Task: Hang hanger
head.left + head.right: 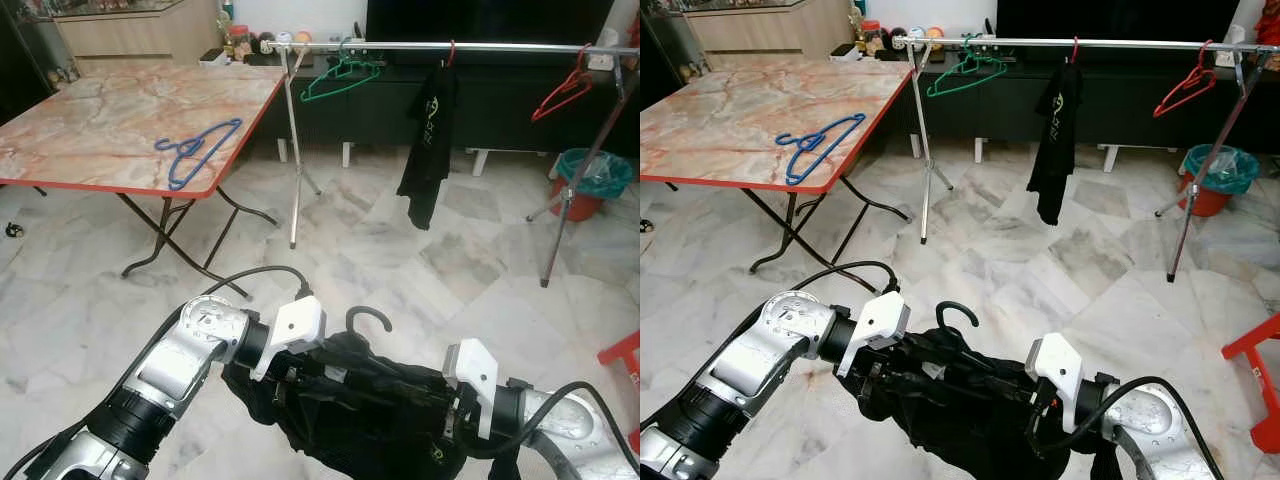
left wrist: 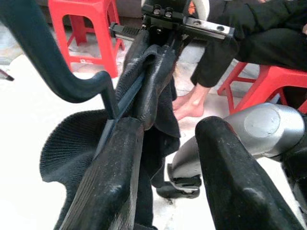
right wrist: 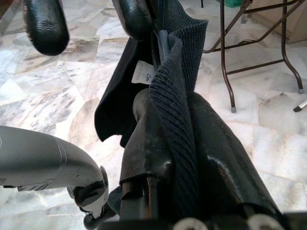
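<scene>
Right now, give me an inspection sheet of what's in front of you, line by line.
Surface: marble-pattern folding table at left, white tiled floor ahead.
Job's things: black shirt on a hanger held low between both arms, hook pointing up; clothes rail ahead.
Clutter: blue hangers on the table; green hanger, black shirt and red hanger on the rail.
Grippers: left tool open beside the shirt's end; right tool shut on the other end.
Cables: black cable looping by the left arm.
Surroundings: green-lined bin, red stool, a seated person's legs.
</scene>
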Available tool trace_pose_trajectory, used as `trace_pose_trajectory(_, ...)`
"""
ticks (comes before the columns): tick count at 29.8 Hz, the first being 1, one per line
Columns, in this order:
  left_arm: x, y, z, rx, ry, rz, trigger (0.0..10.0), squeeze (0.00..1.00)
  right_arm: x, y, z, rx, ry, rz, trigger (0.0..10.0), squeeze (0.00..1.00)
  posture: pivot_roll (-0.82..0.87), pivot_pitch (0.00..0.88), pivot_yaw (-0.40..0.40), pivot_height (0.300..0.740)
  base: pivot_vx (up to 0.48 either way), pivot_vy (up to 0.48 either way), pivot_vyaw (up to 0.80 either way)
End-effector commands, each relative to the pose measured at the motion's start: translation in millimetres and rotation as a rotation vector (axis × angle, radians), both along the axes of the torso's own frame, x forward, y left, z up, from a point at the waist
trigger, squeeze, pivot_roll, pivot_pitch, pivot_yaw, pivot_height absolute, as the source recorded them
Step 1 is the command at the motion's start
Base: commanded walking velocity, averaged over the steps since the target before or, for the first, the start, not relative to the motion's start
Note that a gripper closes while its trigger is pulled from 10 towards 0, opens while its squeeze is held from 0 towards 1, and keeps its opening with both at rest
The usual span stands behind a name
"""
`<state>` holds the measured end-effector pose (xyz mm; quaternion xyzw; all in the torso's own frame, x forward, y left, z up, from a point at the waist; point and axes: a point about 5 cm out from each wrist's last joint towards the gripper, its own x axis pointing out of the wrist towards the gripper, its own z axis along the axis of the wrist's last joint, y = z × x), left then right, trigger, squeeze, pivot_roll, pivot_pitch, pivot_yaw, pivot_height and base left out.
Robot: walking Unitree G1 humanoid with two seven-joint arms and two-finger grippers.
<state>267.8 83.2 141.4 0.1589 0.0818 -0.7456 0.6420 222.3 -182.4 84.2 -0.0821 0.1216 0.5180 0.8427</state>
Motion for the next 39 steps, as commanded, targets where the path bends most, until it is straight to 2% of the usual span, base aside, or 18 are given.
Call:
trace_pose_trajectory(1, 1.8, -0.8, 3, 0.011, -0.039, 0.003, 10.0, 0.0, 4.6, 5.5, 11, 0.022, -0.059, 0.022, 0.0, 0.0, -0.03, 0.006, 0.058, 0.74, 0.0, 0.0, 0.0)
trace_pose_trajectory(12, 13.1, 7.5, 5, 0.017, -0.089, 0.079, 10.0, 0.0, 3.3, 7.4, 10, 0.028, -0.055, 0.029, 0.0, 0.0, -0.03, 0.009, 0.057, 0.74, 0.0, 0.0, 0.0)
trace_pose_trajectory(22, 25.3, 25.3, 11, 0.04, -0.112, 0.147, 10.0, 0.0, 2.0, 6.1, 8, 0.024, -0.045, 0.028, 0.0, 0.0, -0.03, 0.012, 0.055, 0.74, 0.0, 0.0, 0.0)
trace_pose_trajectory(29, 27.8, 32.8, 13, 0.053, -0.111, 0.154, 10.0, 0.0, 1.9, 5.1, 6, 0.014, -0.041, 0.027, 0.0, 0.0, -0.02, 0.014, 0.053, 0.74, 0.0, 0.0, 0.0)
trace_pose_trajectory(39, 29.9, 34.5, 15, 0.043, -0.106, 0.16, 10.0, 0.0, 1.5, 5.9, 6, 0.015, -0.037, 0.03, 0.0, 0.0, -0.03, 0.014, 0.052, 0.74, 0.0, 0.0, 0.0)
